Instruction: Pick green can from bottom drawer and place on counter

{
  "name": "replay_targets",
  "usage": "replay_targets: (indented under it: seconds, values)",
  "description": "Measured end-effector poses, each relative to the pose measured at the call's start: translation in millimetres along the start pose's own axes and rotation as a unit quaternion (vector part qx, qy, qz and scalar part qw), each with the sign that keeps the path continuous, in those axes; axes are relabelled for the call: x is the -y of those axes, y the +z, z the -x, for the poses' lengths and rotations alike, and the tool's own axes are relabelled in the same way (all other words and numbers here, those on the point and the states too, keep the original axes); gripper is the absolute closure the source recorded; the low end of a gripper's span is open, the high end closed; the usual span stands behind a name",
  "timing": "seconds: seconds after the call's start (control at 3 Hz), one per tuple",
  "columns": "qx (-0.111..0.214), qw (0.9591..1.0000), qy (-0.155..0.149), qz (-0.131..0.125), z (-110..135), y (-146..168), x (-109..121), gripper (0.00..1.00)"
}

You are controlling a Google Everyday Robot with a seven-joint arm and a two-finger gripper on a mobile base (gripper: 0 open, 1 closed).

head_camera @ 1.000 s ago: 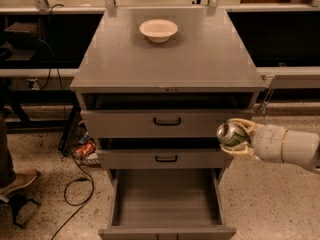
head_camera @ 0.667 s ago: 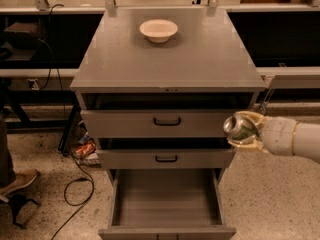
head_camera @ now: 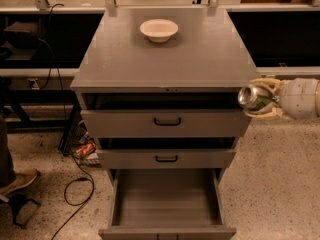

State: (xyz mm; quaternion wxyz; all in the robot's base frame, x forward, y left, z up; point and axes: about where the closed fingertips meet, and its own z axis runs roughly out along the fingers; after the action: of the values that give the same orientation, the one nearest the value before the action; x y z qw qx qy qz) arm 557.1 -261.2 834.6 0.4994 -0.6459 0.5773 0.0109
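Fingers (head_camera: 268, 82) of your gripper (head_camera: 262, 100) grip the green can (head_camera: 253, 98) sideways, just right of the counter (head_camera: 170, 64) near edge, bottom drawer (head_camera: 165, 199) open.

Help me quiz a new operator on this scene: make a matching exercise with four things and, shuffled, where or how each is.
Things:
1. green can
2. white bowl
3. bottom drawer
4. gripper

Places or states:
A. pulled open, lowest of three
B. resting on the counter, near its back
C. lying sideways in mid-air, silver end showing
D. shut on the can, right of the top drawer

Pairs: 1-C, 2-B, 3-A, 4-D.
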Motion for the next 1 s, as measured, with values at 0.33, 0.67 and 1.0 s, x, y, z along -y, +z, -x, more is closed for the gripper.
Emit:
replay_targets:
  seconds: [0.33,0.67,1.0]
  values:
    - [-0.022,0.9977,-0.050,0.040,9.3,9.2,27.0,1.00]
    - [-0.052,0.9884,-0.118,0.081,24.2,30.2,56.2,1.00]
    - [-0.076,0.9735,-0.178,0.122,35.8,52.4,79.3,1.00]
